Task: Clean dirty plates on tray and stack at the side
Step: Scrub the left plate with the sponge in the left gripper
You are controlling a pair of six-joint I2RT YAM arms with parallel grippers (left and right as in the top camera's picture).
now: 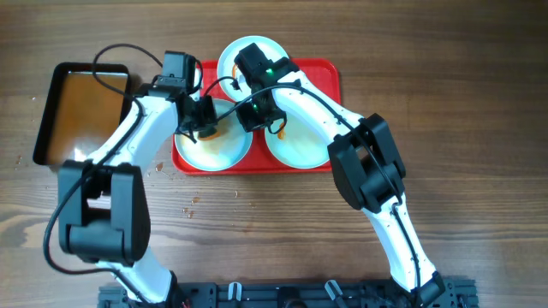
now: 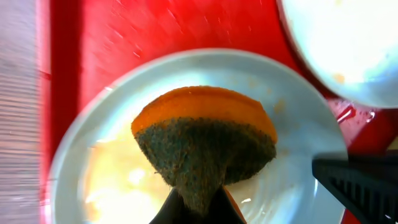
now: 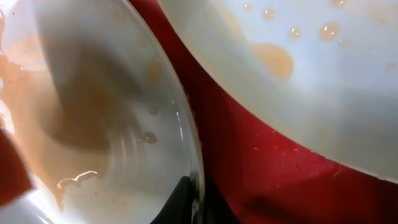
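Pan [image 1: 43,120] of brown water sits far left on tabletop, off the tray [image 1: 330,73]. Left tool [image 1: 202,118] is clamped on an orange-and-green sponge [image 2: 205,143], which rests on the front-left plate [image 1: 214,152] directly beneath. Right tool [image 1: 257,113] sits at that plate's right rim, beside the front-right plate [image 1: 300,150]. Looks like a rim pinch, with the tool shut. Third plate [image 1: 229,60] lies at tray's rear. Left arm is nearer, so scrubbing falls to it.
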